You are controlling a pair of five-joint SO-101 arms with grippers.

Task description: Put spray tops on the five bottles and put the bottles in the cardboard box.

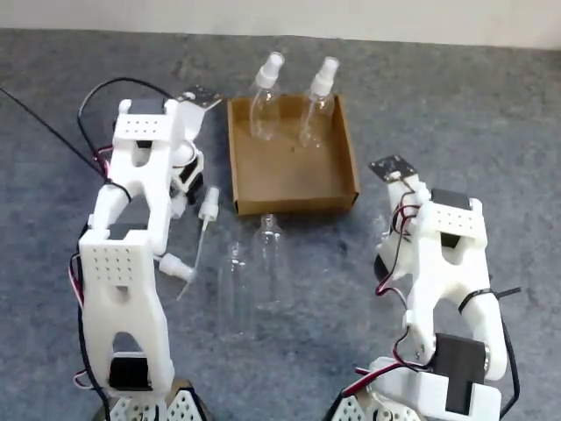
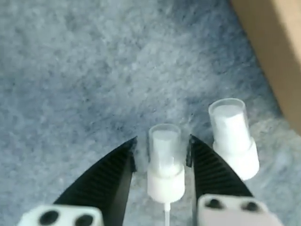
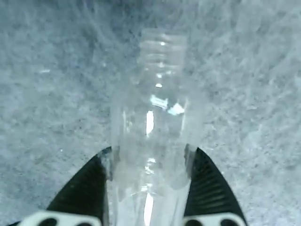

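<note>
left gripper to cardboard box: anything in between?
A second spray top sits between the left gripper and the cardboard box; the left wrist view shows it.

The light was soft and even, and it seemed to come from above. On the grey table [image 1: 491, 114] the arms [image 1: 131, 263] threw only faint, short shadows. A thin dark line of shadow ran under the near wall of the cardboard box [image 1: 292, 203]. Small white glints sat on the clear bottle [image 3: 150, 122]. The white spray tops [image 2: 164, 160] were bright but not washed out.
</note>
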